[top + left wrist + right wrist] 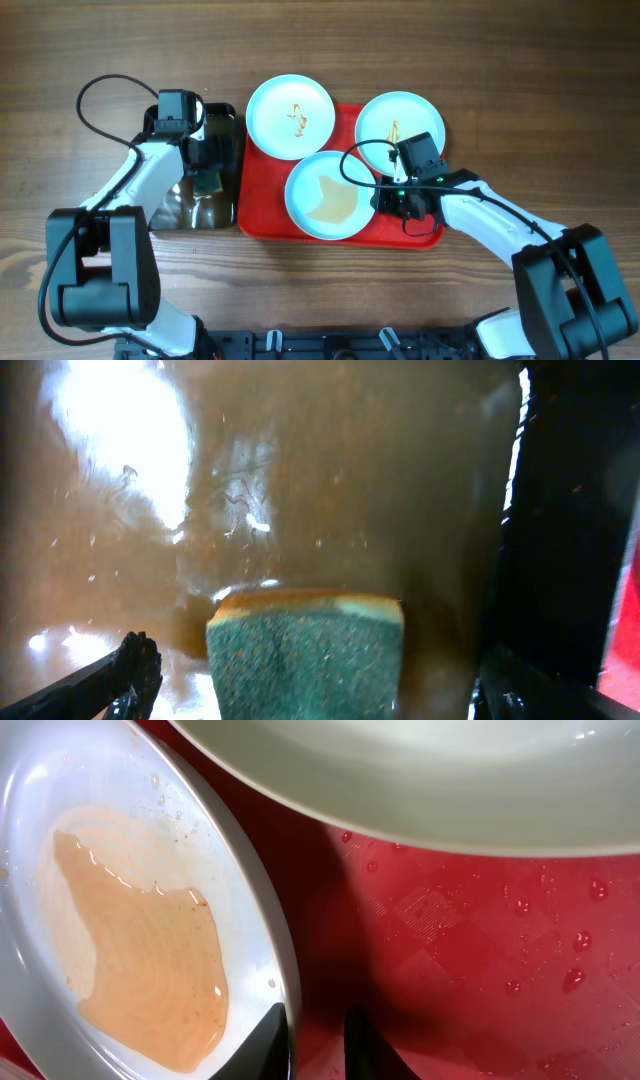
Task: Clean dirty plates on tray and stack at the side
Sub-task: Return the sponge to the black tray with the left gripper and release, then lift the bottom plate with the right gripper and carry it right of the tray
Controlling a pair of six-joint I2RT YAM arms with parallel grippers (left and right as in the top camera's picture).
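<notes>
Three plates lie on the red tray (262,218). The back left plate (290,117) and the back right plate (400,127) carry brown squiggles. The front plate (328,195) holds a pale brown smear, also seen in the right wrist view (140,950). My right gripper (385,200) straddles that plate's right rim, one finger inside and one outside on the tray (480,950), nearly closed on the rim (315,1042). My left gripper (207,165) is open over the black tray, its fingers wide on either side of a green sponge (305,655) without touching it (310,695).
The black tray (175,215) lies left of the red tray and holds shiny brownish water; its dark wall (560,560) shows at the right of the left wrist view. The back left plate overhangs the red tray's corner. Wooden table all round.
</notes>
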